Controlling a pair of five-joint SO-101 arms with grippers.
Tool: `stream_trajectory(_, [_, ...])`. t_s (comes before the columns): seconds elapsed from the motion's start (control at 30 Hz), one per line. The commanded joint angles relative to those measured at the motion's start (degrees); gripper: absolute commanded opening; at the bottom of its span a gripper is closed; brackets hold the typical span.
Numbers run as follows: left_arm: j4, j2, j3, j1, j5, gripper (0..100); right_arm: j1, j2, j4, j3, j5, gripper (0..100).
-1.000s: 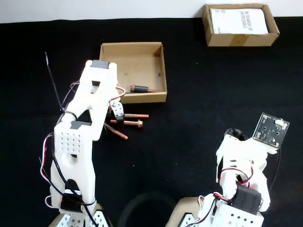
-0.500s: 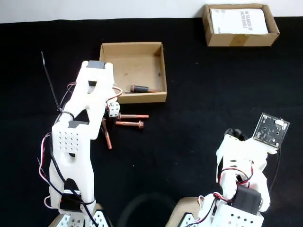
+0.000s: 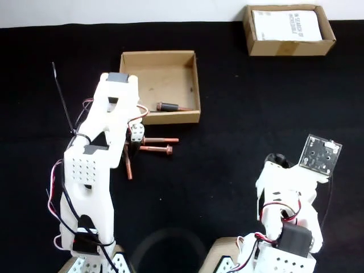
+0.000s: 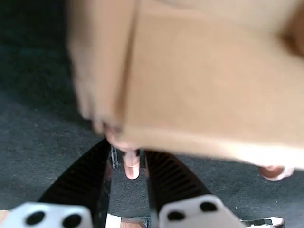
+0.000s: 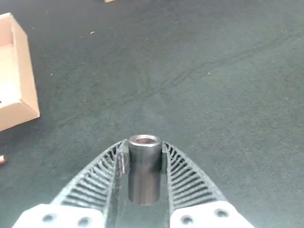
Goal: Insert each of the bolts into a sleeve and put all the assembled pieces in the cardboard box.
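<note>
Your left claw (image 4: 127, 151) has swung the bolt (image 3: 128, 168) it clamps round beside the cardboard box (image 3: 197, 79), while your right claw (image 5: 144, 145) pinches 1 sleeve (image 5: 144, 175) mouth-outward, ready for insertion.

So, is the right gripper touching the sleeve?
Touching. The right wrist view shows the right gripper shut on the sleeve, both fingers against its sides.

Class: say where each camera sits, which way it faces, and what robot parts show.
High view: fixed overhead, looking down on table, left arm, right arm.
Left wrist view: on left arm, past left hand and bolt toward cardboard box.
Right wrist view: on right arm, past right hand and sleeve across table.
All three show the cardboard box.
</note>
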Motion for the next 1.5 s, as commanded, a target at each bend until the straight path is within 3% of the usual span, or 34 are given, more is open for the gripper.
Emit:
stream_trajectory(0.0, [0.5,-12.7,-1.4,2.9,-0.4,1,-0.8,-0.7,0.1,-0.8,-0.1,0.6])
stream_trajectory(0.3, [0.6,-38.9,-0.8,8.8,-0.4,1,-2.8,-0.7,11.6,-6.7,0.2,0.6])
stream_trajectory(0.4, [0.7,-47.3,1.1,10.7,-4.0,1,-5.7,-0.8,14.1,-7.9,0.4,0.6])
stream_trajectory(0.67, [0.4,-72.6,19.5,16.1,-11.2,1,-23.0,-0.8,22.0,-12.3,0.4,0.6])
stream_trajectory(0.83, [-0.1,-86.8,33.5,18.2,-16.5,1,-34.8,-0.7,20.0,-9.6,0.4,0.6])
stream_trajectory(1.23, [-36.2,-114.0,74.9,15.5,-17.1,1,-37.3,-0.7,-13.7,6.1,0.4,0.6])
stream_trajectory(1.47, [-58.6,-119.8,89.6,18.9,-17.1,1,-37.8,-0.7,-24.0,14.2,0.0,0.6])
